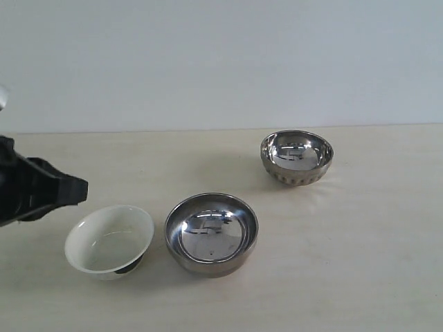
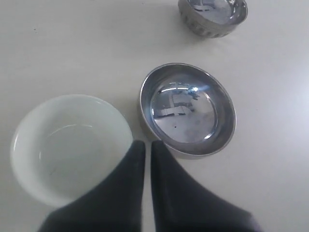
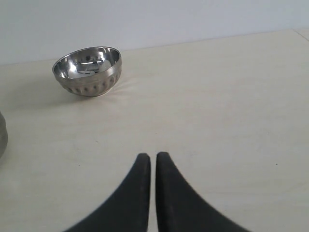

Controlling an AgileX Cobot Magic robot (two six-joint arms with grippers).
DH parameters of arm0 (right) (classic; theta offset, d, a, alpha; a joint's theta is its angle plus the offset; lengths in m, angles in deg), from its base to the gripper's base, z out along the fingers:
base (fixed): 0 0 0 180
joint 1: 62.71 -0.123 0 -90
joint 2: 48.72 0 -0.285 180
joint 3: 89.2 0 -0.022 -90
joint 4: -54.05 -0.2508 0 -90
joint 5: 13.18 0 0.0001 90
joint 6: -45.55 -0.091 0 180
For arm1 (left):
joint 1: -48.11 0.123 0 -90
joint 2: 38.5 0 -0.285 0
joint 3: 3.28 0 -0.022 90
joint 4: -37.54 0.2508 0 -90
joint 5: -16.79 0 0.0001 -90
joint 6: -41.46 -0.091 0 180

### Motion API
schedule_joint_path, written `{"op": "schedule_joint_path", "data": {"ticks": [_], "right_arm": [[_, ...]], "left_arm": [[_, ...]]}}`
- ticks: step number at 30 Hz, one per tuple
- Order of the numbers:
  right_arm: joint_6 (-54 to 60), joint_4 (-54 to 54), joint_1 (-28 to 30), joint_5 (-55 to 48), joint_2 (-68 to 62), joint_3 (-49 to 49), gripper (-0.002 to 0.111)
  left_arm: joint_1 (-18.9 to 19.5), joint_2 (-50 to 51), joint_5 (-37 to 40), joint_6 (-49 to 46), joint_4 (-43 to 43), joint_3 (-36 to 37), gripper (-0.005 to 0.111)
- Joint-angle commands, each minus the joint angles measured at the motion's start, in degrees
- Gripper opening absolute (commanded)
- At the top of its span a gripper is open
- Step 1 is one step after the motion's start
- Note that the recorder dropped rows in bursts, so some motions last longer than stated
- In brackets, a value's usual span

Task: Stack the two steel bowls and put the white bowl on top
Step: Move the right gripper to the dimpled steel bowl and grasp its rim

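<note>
The white bowl [image 1: 109, 238] stands at the front left of the table, with the plain steel bowl [image 1: 211, 232] right beside it. The patterned steel bowl [image 1: 296, 155] sits farther back on the right. My left gripper [image 1: 79, 190] hovers just left of the white bowl, shut and empty. The left wrist view shows its tips [image 2: 144, 143] together between the white bowl [image 2: 67, 145] and the plain steel bowl [image 2: 186, 111], with the patterned bowl [image 2: 212, 14] beyond. My right gripper [image 3: 150, 155] is shut on nothing above bare table, well short of the patterned bowl [image 3: 89, 70].
The pale wooden table [image 1: 360, 242] runs back to a plain light wall. An edge of the plain steel bowl [image 3: 1, 140] shows at the side of the right wrist view. The right arm is outside the exterior view.
</note>
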Motion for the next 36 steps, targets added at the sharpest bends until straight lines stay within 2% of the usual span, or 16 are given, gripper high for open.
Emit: {"op": "schedule_joint_path", "data": {"ticks": [1,6,10,30,34,36], "right_arm": [[0.2,0.0,0.1,0.2,0.4,0.0,0.0],[0.2,0.0,0.1,0.2,0.4,0.0,0.0],[0.2,0.0,0.1,0.2,0.4,0.0,0.0],[-1.3,-1.3,0.1,4.6,0.4,0.0,0.0],[-15.7,-15.5,0.1,5.1,0.4,0.0,0.0],[-19.2,-17.6,0.1,5.3,0.4,0.0,0.0]], "left_arm": [[0.0,-2.9,-5.8,-10.7,-11.5,6.9,0.004],[0.0,-3.5,-6.7,-18.2,-16.5,12.0,0.004],[0.0,-3.5,-11.1,-18.6,-17.3,14.1,0.004],[0.0,-3.5,-11.0,-18.6,-17.3,14.4,0.004],[0.0,-3.5,-10.8,-18.6,-17.8,14.4,0.004],[0.0,-3.5,-10.6,-18.6,-17.9,14.4,0.004]]}}
